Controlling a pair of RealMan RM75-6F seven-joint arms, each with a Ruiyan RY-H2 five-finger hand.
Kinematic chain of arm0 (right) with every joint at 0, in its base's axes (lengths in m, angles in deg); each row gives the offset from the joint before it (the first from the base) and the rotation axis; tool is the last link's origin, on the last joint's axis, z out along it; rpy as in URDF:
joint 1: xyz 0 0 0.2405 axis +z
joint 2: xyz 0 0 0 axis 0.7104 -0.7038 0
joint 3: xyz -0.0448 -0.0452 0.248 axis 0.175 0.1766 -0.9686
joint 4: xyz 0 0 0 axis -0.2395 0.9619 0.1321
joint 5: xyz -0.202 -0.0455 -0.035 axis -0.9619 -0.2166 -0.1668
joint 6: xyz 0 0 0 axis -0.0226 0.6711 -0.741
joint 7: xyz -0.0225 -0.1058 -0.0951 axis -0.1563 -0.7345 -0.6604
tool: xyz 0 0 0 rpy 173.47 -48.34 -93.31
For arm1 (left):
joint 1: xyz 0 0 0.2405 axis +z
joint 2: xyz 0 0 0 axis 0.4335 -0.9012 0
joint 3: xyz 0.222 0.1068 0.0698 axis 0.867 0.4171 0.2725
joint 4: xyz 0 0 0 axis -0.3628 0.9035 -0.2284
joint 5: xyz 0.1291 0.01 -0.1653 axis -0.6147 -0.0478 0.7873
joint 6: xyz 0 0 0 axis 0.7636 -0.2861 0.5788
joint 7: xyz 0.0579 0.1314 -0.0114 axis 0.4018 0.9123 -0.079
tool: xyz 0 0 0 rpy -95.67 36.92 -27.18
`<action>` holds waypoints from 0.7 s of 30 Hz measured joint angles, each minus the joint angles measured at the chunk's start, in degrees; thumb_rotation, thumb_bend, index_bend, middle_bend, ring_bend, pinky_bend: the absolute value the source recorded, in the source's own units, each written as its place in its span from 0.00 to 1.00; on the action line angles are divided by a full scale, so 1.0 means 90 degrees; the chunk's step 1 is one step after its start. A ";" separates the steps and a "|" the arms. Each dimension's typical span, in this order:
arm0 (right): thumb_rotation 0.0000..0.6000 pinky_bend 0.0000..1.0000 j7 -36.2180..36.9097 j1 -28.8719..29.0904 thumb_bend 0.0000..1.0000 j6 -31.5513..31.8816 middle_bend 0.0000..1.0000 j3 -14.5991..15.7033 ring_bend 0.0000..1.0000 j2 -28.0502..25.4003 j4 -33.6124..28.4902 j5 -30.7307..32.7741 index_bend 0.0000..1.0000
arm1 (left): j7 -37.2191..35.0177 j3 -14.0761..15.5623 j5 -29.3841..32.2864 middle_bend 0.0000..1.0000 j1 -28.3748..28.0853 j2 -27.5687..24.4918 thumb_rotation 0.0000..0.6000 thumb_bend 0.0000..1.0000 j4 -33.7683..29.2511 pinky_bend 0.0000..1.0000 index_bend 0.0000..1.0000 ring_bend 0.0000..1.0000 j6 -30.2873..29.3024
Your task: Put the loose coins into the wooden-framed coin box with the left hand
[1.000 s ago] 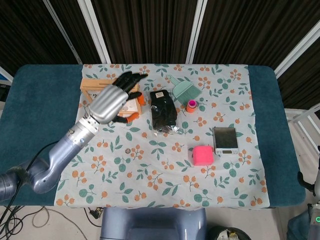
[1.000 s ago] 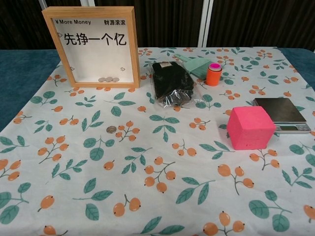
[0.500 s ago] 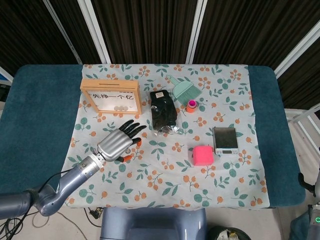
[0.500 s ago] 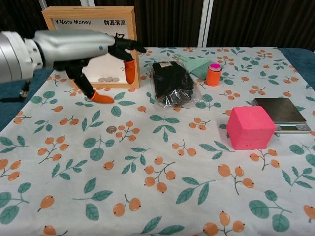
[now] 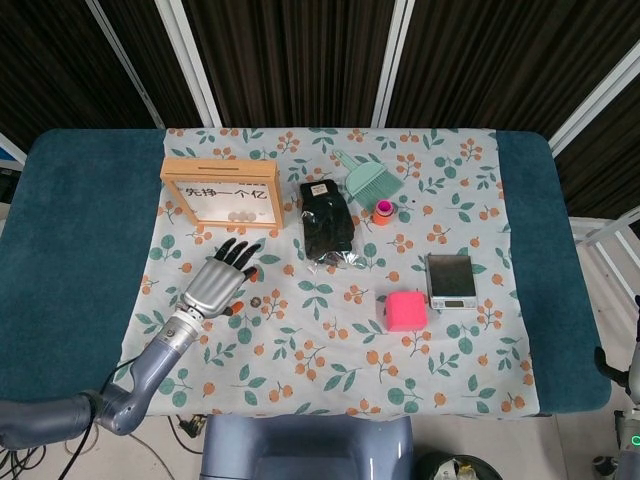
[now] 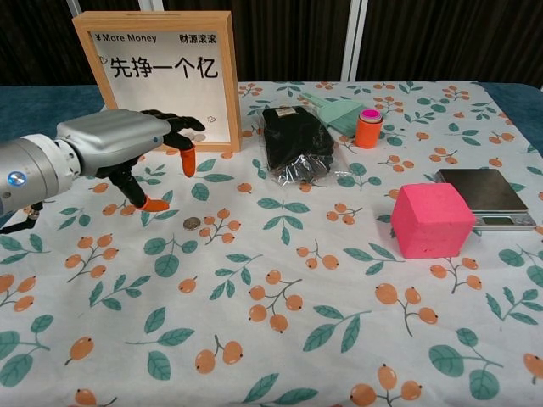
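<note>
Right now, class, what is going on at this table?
The robot's left hand hovers open over the floral cloth, just left of a loose coin lying on it and not yet touching it. Behind stands the wooden-framed coin box, with a few coins already showing at its bottom. The right hand is partly in view at the right edge.

My silver, black-fingered left hand [image 5: 216,282] [image 6: 119,140] empty, fingers spread, palm down, low above the tabletop's left side.

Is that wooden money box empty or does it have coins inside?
Not empty: a few coins lie at the bottom of the coin box.
</note>
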 measured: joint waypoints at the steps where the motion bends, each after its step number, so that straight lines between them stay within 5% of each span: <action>1: 1.00 0.00 0.0004 0.0001 0.39 -0.0013 0.03 0.0002 0.00 -0.0005 -0.0001 0.0003 0.09 | -0.0004 -0.0028 0.0014 0.01 -0.0013 0.0040 1.00 0.16 0.0074 0.00 0.42 0.00 0.0036; 15: 1.00 0.00 -0.0047 0.0017 0.39 -0.0087 0.03 0.0023 0.00 -0.0082 -0.0041 0.0082 0.09 | 0.0093 -0.0355 0.0469 0.00 -0.0509 0.0139 1.00 0.10 0.0360 0.00 0.41 0.00 0.1197; 21: 1.00 0.00 -0.0048 0.0028 0.39 -0.0098 0.03 0.0023 0.00 -0.0083 -0.0041 0.0092 0.09 | 0.0516 -0.0397 0.0601 0.00 -0.0641 0.0070 1.00 0.10 0.0287 0.00 0.41 0.00 0.1181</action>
